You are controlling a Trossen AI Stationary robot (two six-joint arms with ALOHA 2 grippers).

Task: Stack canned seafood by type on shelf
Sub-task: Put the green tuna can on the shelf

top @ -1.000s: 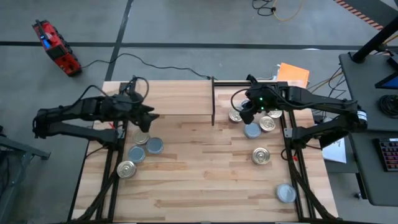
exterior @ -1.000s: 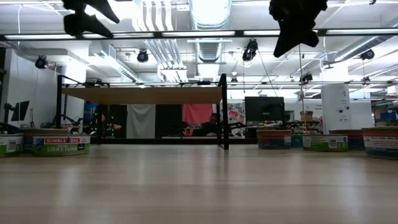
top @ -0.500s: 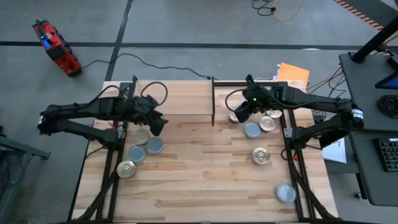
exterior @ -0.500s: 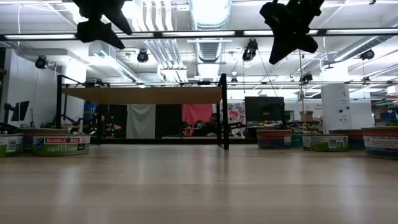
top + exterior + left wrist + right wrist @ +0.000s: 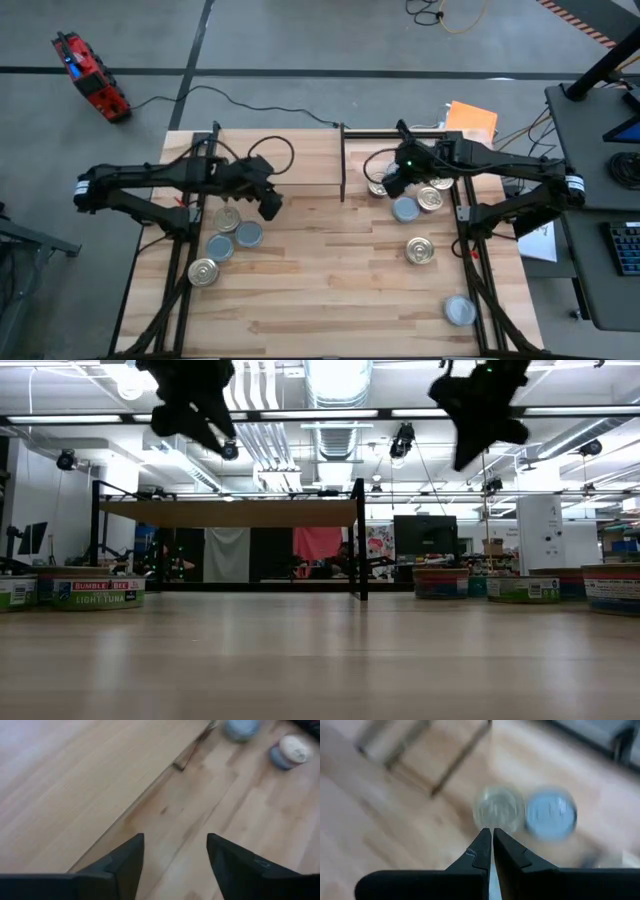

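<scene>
The shelf [image 5: 280, 158] is a light-wood board in a black frame at the table's far side, with a dark upright end panel [image 5: 342, 165]. Tins stand on the tabletop in two groups. At the left are a golden one [image 5: 228, 219] and a silver one [image 5: 249, 235]; at the right are three golden ones [image 5: 499, 810] and a silver one [image 5: 551, 814]. My left gripper [image 5: 175, 840] hangs open and holds nothing, in front of the shelf's near edge [image 5: 268, 203]. My right gripper [image 5: 491, 845] is shut and holds nothing, above the right group [image 5: 391, 186].
More tins stand at the left near side [image 5: 203, 270], right of centre [image 5: 419, 250] and at the near right corner [image 5: 459, 310]. The low view shows tins along both table sides [image 5: 98, 592] [image 5: 440, 582]. Bare tabletop [image 5: 320, 270] lies between the groups.
My left gripper has travelled toward the table's right along the shelf's near edge, sinking a little, away from the left group of tins. My right gripper has turned about its wrist and stayed shut over the right group.
</scene>
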